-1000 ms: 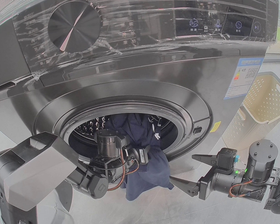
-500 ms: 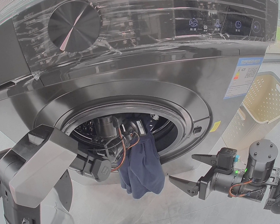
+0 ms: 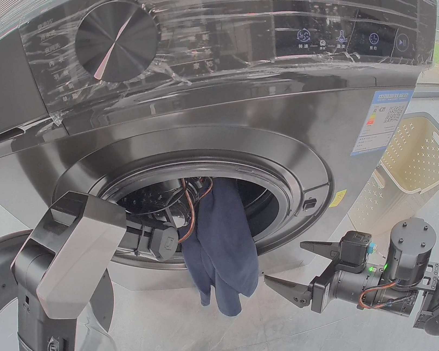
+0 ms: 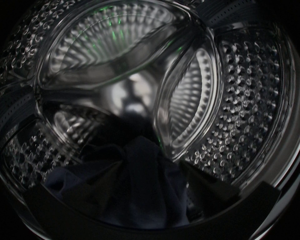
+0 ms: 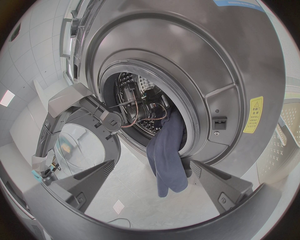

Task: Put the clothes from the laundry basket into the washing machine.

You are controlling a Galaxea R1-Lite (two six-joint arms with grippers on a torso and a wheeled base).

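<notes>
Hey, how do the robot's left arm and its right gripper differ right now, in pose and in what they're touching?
The left arm reaches into the washing machine's drum; the right gripper hangs outside, lower, above the floor. A navy garment drapes out of the drum beside the left arm's wrist; the right gripper touches nothing, its jaws spread wide. Both point toward the machine.

The left arm (image 3: 67,252) wore a boxy silver-grey shell over black joints, with orange cables (image 3: 188,211) at its wrist, while the black right arm (image 3: 406,248) showed a round screwed cap and the right gripper (image 3: 284,263) had dark wedge-shaped fingers (image 5: 218,184).
</notes>
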